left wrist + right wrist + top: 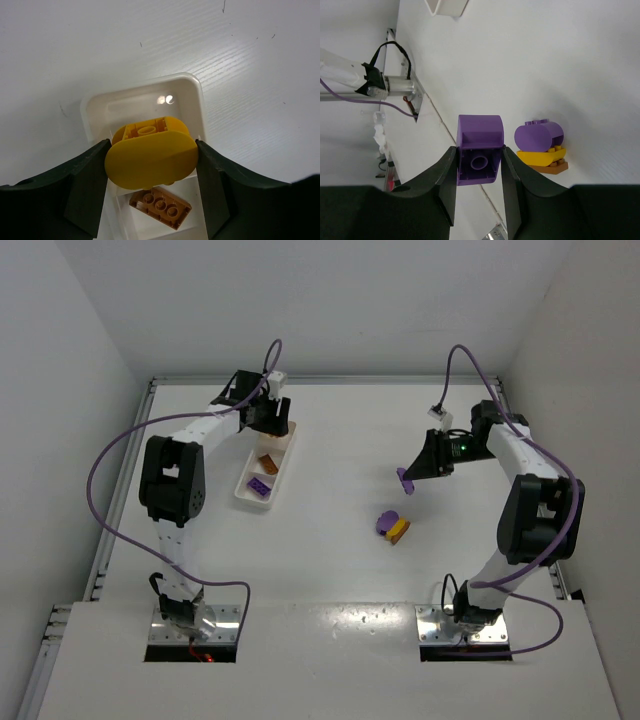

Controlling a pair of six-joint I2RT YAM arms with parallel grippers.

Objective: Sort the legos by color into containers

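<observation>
At upper left the left fingers clasp a yellow lego above the white tray, while the right fingers pinch a purple lego.

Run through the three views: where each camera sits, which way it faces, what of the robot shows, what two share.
Top external: above and behind the bases, looking down on the table; both arms whole, white tray, lego stack.
Left wrist: on the left arm, looking down into the tray's end compartment; its fingers grip a yellow lego.
Right wrist: on the right arm, looking down at the table; its fingers grip a purple lego.
Shared: top and right wrist show the lego stack; top and left wrist the white tray.
</observation>
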